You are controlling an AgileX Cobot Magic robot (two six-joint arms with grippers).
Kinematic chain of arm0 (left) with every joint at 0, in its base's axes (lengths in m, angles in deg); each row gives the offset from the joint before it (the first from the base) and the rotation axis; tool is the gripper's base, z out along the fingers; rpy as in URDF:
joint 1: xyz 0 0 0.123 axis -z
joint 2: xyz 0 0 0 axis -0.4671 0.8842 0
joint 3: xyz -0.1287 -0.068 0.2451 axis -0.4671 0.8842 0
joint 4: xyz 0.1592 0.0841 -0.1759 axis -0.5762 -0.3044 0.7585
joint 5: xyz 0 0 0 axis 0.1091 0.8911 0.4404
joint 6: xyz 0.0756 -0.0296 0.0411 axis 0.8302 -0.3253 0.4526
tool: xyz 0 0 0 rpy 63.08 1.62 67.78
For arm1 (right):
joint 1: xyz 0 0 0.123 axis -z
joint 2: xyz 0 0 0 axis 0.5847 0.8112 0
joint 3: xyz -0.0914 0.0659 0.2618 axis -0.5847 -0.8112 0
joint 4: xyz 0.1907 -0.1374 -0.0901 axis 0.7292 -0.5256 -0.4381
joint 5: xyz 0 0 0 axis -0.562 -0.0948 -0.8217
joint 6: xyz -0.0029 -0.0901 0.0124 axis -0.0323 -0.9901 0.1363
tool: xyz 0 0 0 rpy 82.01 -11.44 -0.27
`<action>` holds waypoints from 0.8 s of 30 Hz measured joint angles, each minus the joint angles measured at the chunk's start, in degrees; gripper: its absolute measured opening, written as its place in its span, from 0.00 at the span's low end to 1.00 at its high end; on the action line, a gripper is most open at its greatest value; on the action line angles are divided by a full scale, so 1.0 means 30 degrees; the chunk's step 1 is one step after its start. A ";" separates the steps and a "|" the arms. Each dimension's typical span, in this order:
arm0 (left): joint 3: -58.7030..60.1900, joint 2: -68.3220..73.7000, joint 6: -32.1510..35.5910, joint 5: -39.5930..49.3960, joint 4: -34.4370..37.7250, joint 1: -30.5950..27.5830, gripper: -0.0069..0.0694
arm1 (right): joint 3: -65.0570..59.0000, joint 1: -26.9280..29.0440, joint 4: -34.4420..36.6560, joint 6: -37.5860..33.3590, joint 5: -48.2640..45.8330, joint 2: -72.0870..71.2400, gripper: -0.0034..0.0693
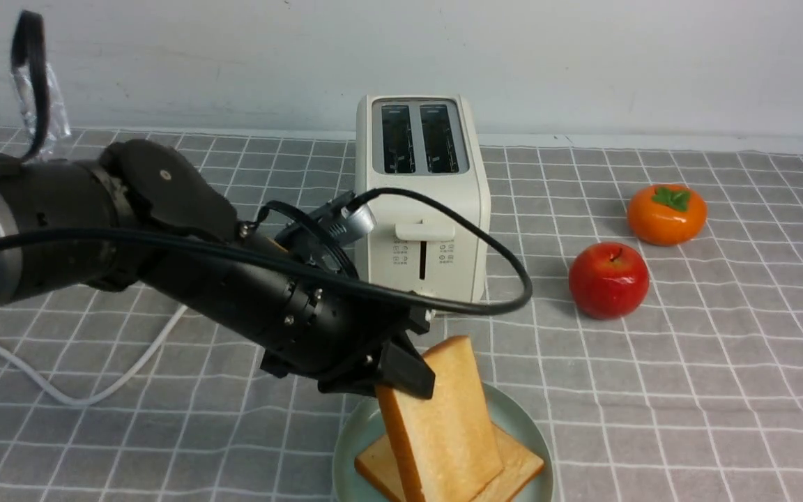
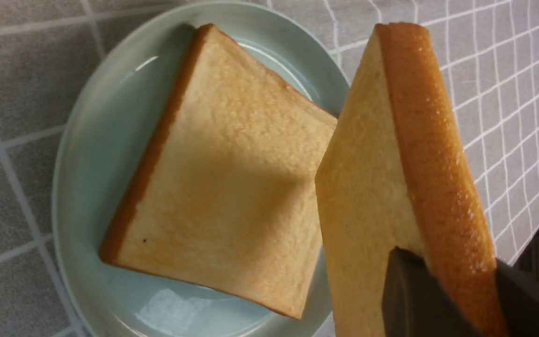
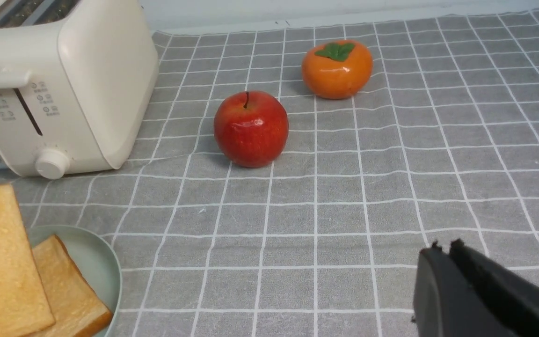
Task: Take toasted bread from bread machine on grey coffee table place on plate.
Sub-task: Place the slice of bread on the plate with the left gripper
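Currently in the left jaws: a tilted slice (image 1: 443,425) of toasted bread, standing on edge over the plate; the jaws are clamped on its two faces near its upper left corner.
Plate (image 1: 521,418): pale green, at the near centre of the grey desk (image 1: 722,383), in front of the bread machine.
Flat slice (image 1: 516,466): lies on the plate; in the front view it is mostly behind the tilted slice.
Left wrist view: shows the flat slice (image 2: 218,187) almost whole and the crust edge of the tilted slice (image 2: 428,164). Whether the two slices touch cannot be told.
Bread machine (image 1: 436,209): upright, far centre. The front and right wrist views show its two slots (image 1: 419,136); only the right wrist view shows its round knob (image 3: 52,163).
Right jaws: seen only in the right wrist view, pressed together with nothing between them, above the near right of the desk.
Apple (image 1: 608,279), persimmon (image 1: 666,214): right of the bread machine, with the apple nearer.
White cord (image 1: 95,390): on the left, front and right wrist views only.
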 joint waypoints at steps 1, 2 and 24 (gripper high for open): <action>0.0000 0.0383 0.0261 -0.0037 0.0020 0.0000 0.30 | 0.0000 0.0000 -0.0018 0.0000 0.0000 0.0000 0.08; 0.0000 0.0509 0.0391 -0.0101 -0.0010 0.0000 0.32 | 0.0000 0.0000 -0.0018 0.0000 0.0000 0.0000 0.08; -0.3251 -0.3697 -0.6986 0.1970 -1.4939 0.0000 0.27 | -0.0019 0.0000 0.0201 0.0000 0.0000 0.0000 0.11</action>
